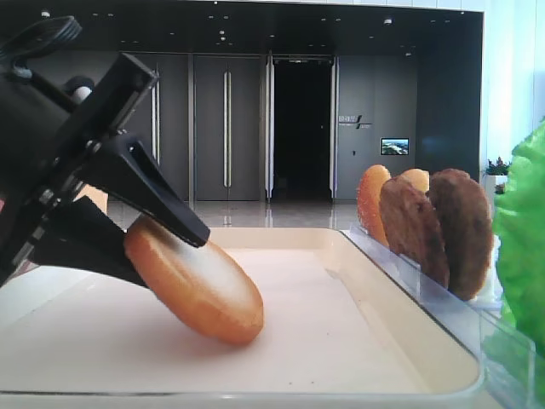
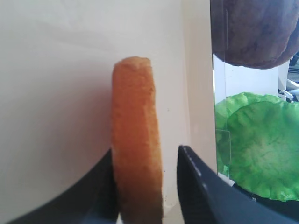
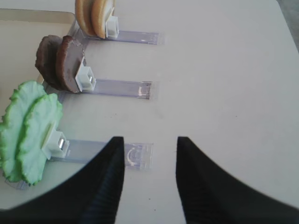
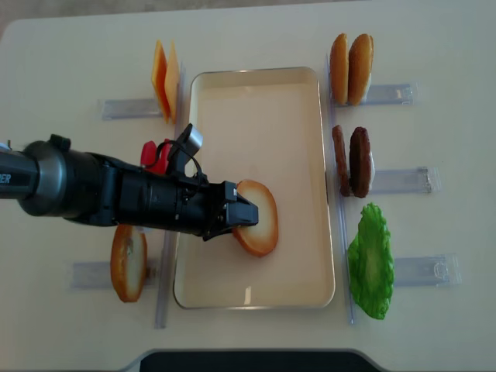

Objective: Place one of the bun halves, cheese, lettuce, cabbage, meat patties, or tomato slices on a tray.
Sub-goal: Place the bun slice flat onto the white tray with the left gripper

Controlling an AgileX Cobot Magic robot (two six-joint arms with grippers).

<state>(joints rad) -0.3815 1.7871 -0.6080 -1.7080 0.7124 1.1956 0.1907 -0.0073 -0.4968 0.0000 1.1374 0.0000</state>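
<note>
A golden-brown bun half (image 1: 196,290) (image 4: 260,217) leans tilted on the cream tray (image 1: 341,324) (image 4: 256,101), its lower edge on the tray floor. My left gripper (image 4: 246,215) (image 1: 170,256) straddles it from the left. In the left wrist view the bun half (image 2: 135,140) stands edge-on against the left finger, with a clear gap to the right finger (image 2: 201,186); the left gripper (image 2: 147,150) is open. My right gripper (image 3: 150,139) hangs open over bare table with nothing between its fingers.
Clear racks right of the tray hold two bun halves (image 4: 350,68), two meat patties (image 4: 350,161) and lettuce (image 4: 370,262). On the left stand cheese (image 4: 164,80), a tomato slice (image 4: 155,155) and another bun half (image 4: 128,262).
</note>
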